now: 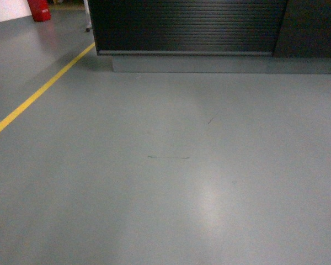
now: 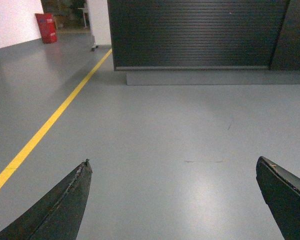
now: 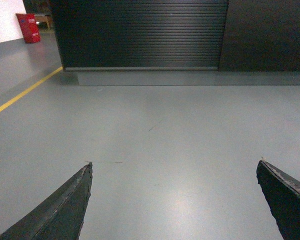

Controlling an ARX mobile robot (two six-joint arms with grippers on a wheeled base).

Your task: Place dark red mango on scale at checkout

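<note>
The robot faces the checkout (image 1: 185, 27) across a stretch of bare grey floor (image 1: 171, 165), so the step in hand looks like the approach drive. Only the counter's slatted dark front and grey plinth (image 1: 209, 63) show; its top is out of frame in all three views, so neither the scale nor the dark red mango can be seen, and where the fruit lies cannot be told. To do this well, the base should roll straight ahead, square to the slats, stay right of the yellow floor line (image 1: 38, 91), and stop short of the plinth with the arms kept tucked until the countertop comes into sight. The left gripper (image 2: 172, 200) is spread wide and holds nothing, its two dark fingers (image 2: 65, 205) framing bare floor; the right gripper (image 3: 172, 200) is likewise parted and empty. A red box (image 2: 46, 27) stands far off at the left wall.
</note>
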